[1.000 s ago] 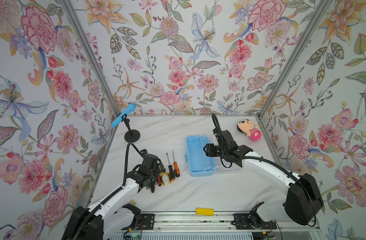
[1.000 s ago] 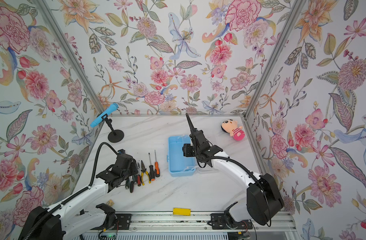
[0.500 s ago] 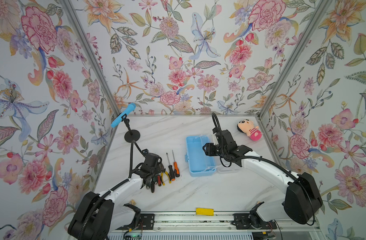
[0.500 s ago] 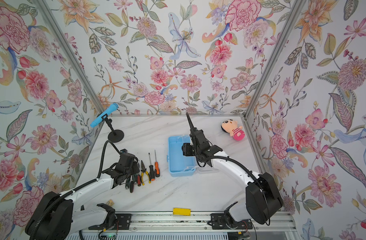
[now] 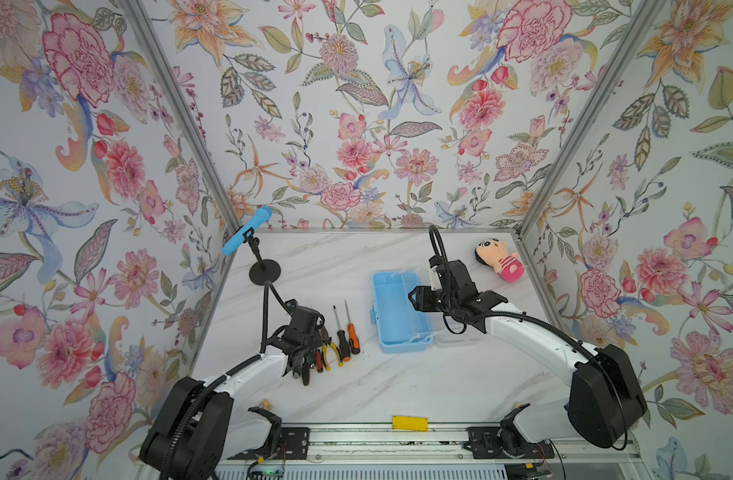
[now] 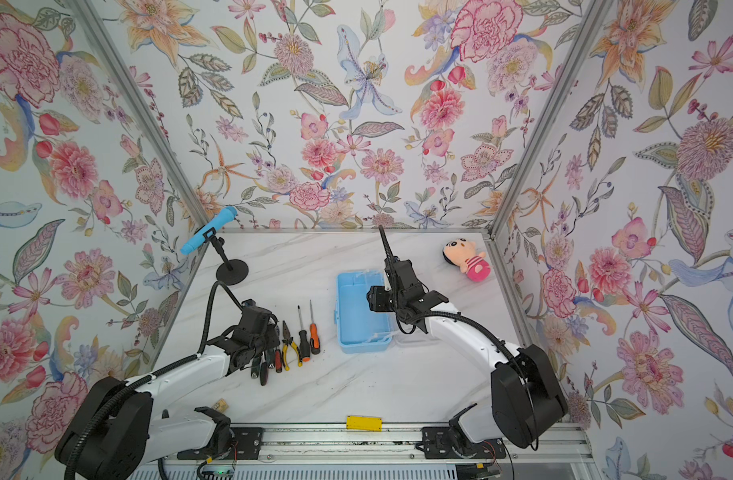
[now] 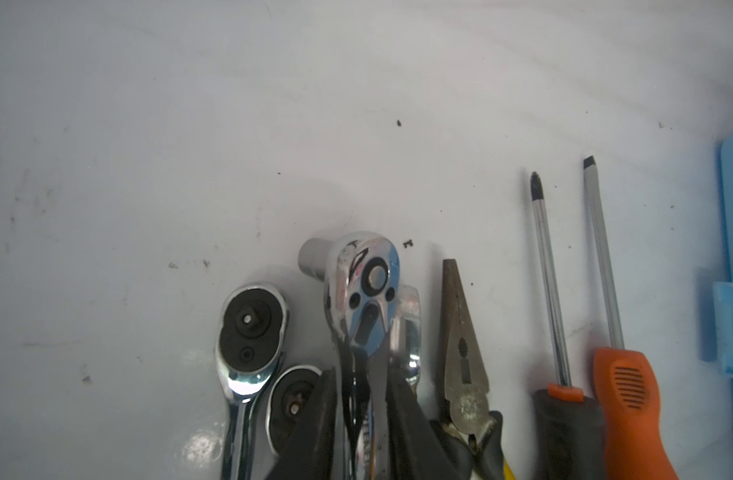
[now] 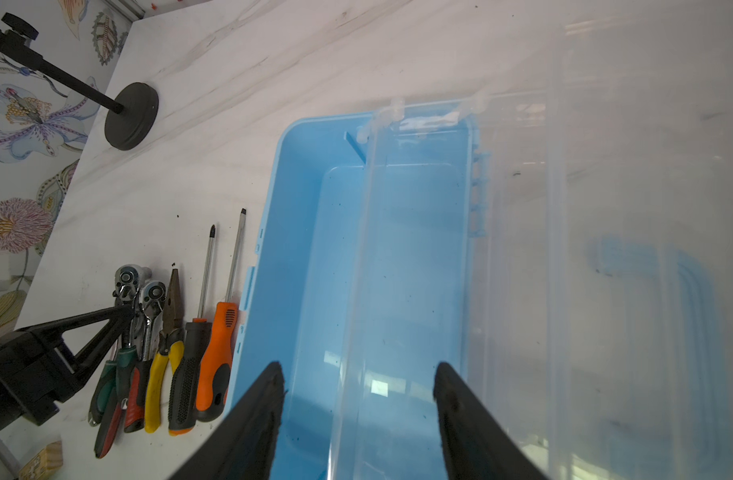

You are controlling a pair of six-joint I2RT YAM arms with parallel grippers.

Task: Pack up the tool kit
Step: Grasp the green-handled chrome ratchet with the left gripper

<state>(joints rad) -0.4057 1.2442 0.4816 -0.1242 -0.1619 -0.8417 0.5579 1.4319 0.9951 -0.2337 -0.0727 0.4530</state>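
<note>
Ratchet is being clamped by left gripper in the near tool row, beside pliers and two screwdrivers. Open box, blue floor bare, is hovered over by right gripper, jaws apart. Clear lid is laid flat beside it. Marble tabletop; microphone and doll are set at the back, against floral walls.

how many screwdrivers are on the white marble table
2: a black-handled cross-tip screwdriver beside the yellow-handled pliers, and an orange-handled flat-tip screwdriver between it and the light-blue plastic box; none looks hidden.
</note>
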